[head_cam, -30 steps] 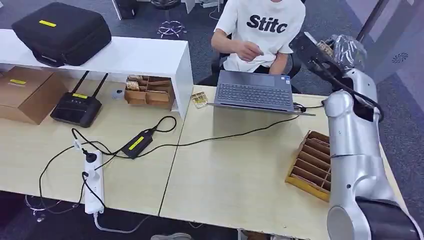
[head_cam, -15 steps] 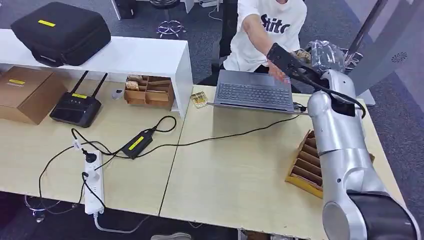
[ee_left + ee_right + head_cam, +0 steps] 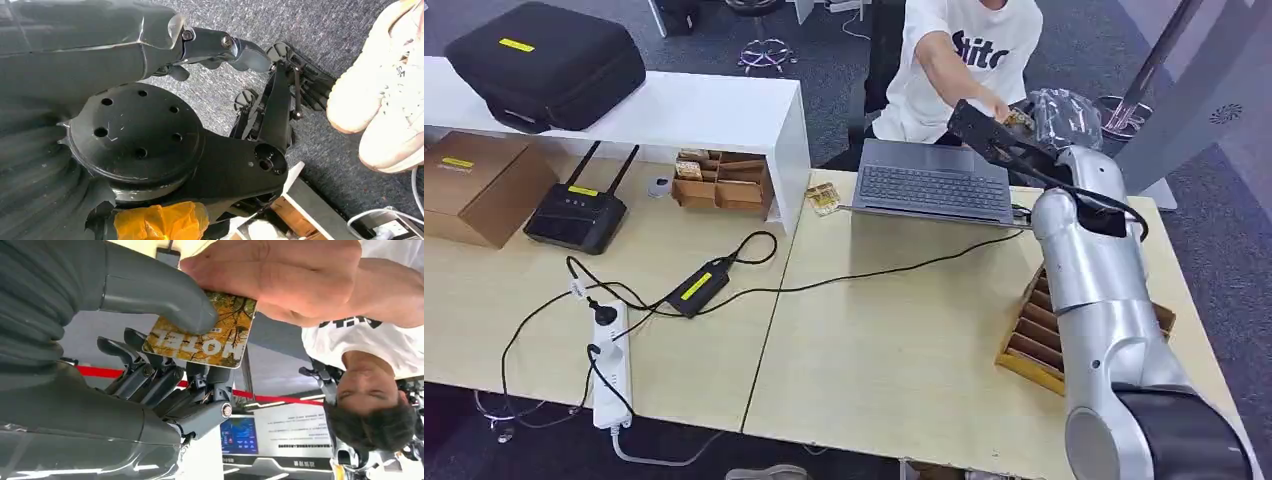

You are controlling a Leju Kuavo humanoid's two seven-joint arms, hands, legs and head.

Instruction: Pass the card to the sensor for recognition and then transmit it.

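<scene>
right hand (image 3: 165, 340): raised at the far right of the tabletop (image 3: 894, 340), behind the laptop (image 3: 934, 185); thumb and fingers pinch a hotel key card (image 3: 202, 337).
card: off the tabletop, in the air between the robot's hand and the person's hand (image 3: 280, 275), which grips its opposite edge.
left hand (image 3: 220, 47): hangs low over grey carpet, fingers open, nothing held.
step, as I judge it: the handover to the person; both sides hold the card at once.
risk, tug: if the robot's pinch does not loosen, the person's pull may bend the card or drag the arm.
risk, drop: if the thumb lets go before the person's grip is firm, the card may fall onto the laptop or the floor.
risk, contact: the hands are touching or nearly so; any reach further could press on the person's fingers.
</scene>
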